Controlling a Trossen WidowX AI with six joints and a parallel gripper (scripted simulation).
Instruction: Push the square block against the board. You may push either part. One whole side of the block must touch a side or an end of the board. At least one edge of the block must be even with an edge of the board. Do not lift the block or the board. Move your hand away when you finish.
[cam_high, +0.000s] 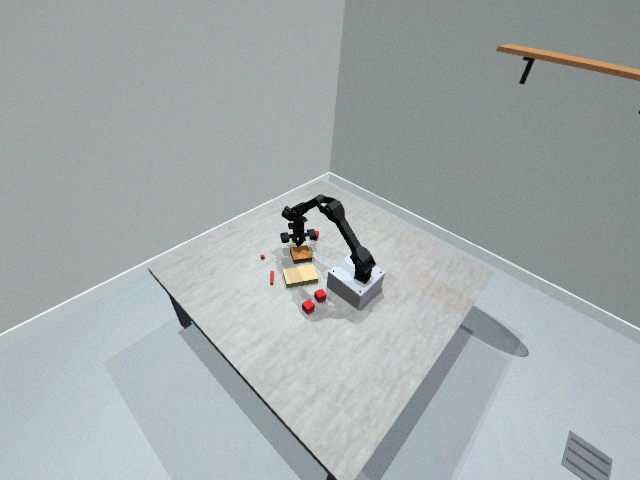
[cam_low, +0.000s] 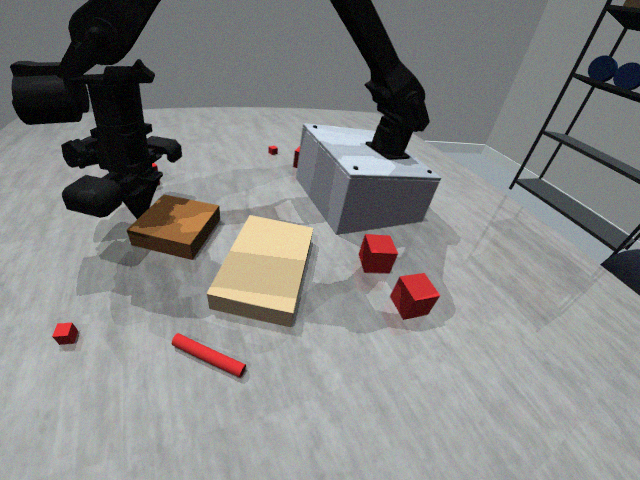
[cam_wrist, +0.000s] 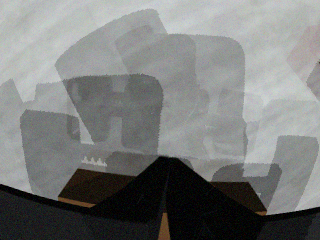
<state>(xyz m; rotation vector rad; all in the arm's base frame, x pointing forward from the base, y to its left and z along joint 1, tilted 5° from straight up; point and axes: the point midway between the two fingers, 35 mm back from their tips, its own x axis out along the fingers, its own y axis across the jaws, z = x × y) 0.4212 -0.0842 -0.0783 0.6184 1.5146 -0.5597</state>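
The square block (cam_high: 300, 253) (cam_low: 178, 219) (cam_wrist: 102, 186), brown-orange, lies flat. The board (cam_high: 300, 276) (cam_low: 263, 266), pale yellow and longer, lies flat with a gap of bare table between it and the block. The board is not visible in the wrist view. My gripper (cam_high: 298, 244) (cam_low: 140, 218) (cam_wrist: 166, 165) is shut and empty, pointing down at the block's far side, away from the board. Its tip is low and partly hidden by the block in the exterior view; whether it touches the block I cannot tell.
Two red cubes (cam_high: 308, 306) (cam_low: 414, 297) stand beyond the board, near the grey base box (cam_high: 343, 289) (cam_low: 390, 204). A red rod (cam_high: 271, 277) (cam_low: 208, 355) and a small red cube (cam_high: 262, 256) (cam_low: 65, 334) lie to the side. Another red cube (cam_high: 316, 235) is behind the gripper.
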